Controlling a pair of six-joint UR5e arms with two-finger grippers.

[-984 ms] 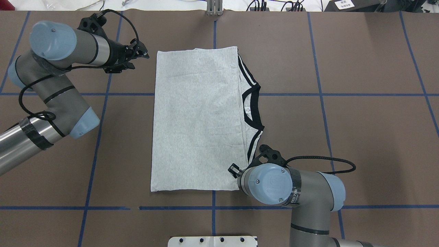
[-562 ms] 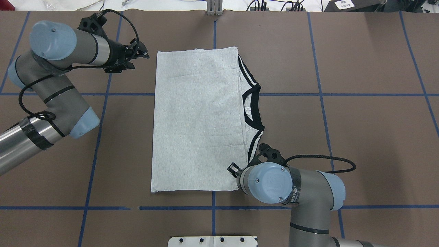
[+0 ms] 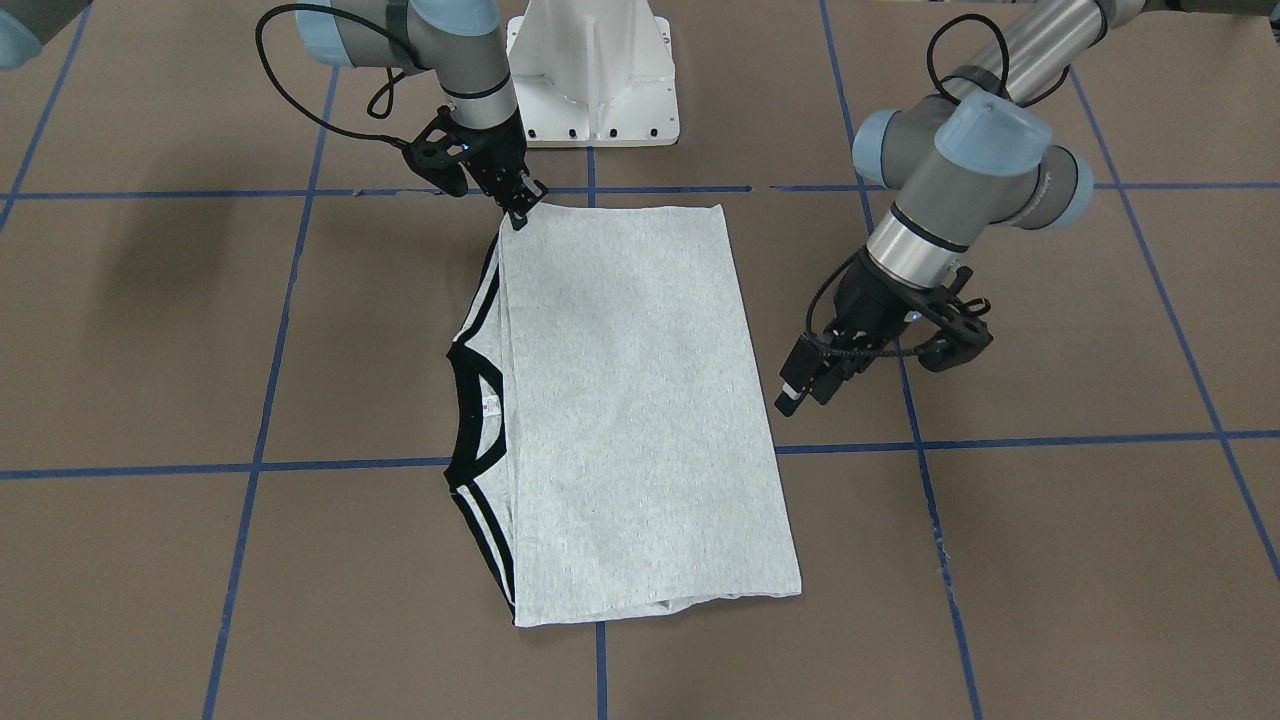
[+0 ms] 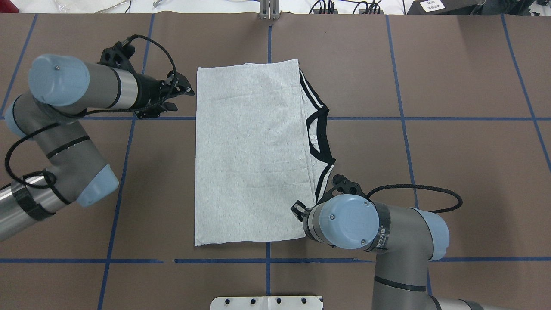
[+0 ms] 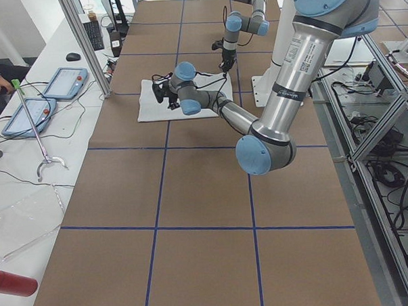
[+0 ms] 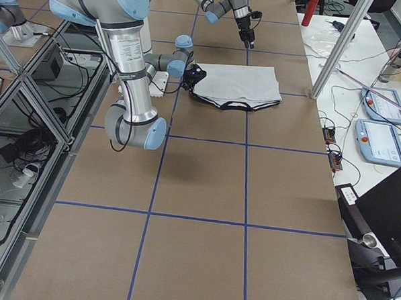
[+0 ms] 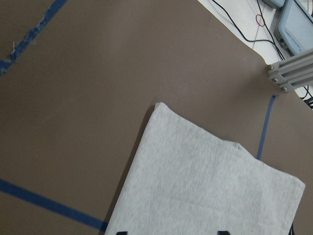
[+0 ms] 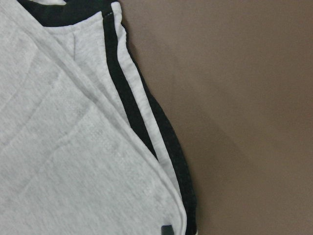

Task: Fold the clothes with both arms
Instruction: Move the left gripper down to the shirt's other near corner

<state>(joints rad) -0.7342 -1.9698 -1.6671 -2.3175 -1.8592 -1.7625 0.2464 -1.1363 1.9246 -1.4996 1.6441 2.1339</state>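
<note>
The light grey T-shirt (image 4: 249,150) lies folded into a long rectangle mid-table, print hidden. Its black-trimmed collar (image 4: 318,129) and striped shoulders stick out on the robot's right side. My right gripper (image 3: 520,213) is shut on the shirt's near right corner; in the overhead view the wrist hides it. The right wrist view shows grey cloth (image 8: 73,161) and black stripes close up, with one dark fingertip (image 8: 166,229) on the fabric. My left gripper (image 4: 188,91) hovers open just off the shirt's left edge, also seen across the table (image 3: 793,398). The left wrist view looks down on the shirt's far left corner (image 7: 205,191).
Brown table cover with a blue tape grid (image 4: 404,118). The white pedestal (image 3: 595,70) stands at the robot's side of the table. Operator consoles (image 6: 379,139) and cables lie on a side bench beyond the far edge.
The left gripper has swung toward the robot and closer to the shirt's left edge. The right arm has shifted slightly right, and the shirt has slid a little with it.
</note>
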